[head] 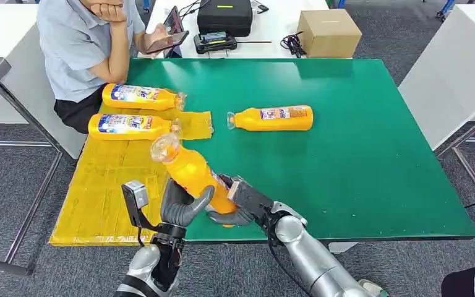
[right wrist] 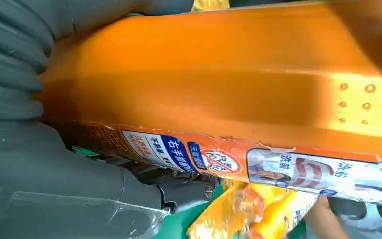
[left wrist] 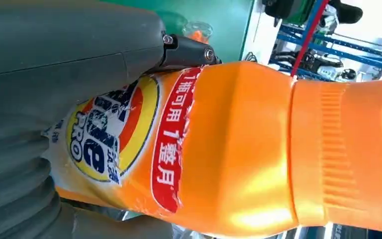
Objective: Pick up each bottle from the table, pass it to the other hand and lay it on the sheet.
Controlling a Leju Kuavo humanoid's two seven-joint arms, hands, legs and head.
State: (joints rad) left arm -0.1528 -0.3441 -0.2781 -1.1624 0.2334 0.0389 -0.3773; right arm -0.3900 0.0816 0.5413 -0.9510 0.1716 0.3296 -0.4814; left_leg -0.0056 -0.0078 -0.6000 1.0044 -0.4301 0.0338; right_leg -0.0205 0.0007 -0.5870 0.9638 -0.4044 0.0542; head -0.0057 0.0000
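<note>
An orange detergent bottle point(head: 193, 174) is gripped from both sides by the left hand point(head: 182, 207) and right hand point(head: 235, 201) above the green table's point(head: 359, 154) near edge, beside two bottles point(head: 133, 110) laid on the yellow sheet point(head: 105, 192).

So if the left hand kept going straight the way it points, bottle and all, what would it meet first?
That's unclear; the nearer bottle on the sheet appears just beyond the held bottle, but whether the hand would meet it or pass above it can't be told.
</note>
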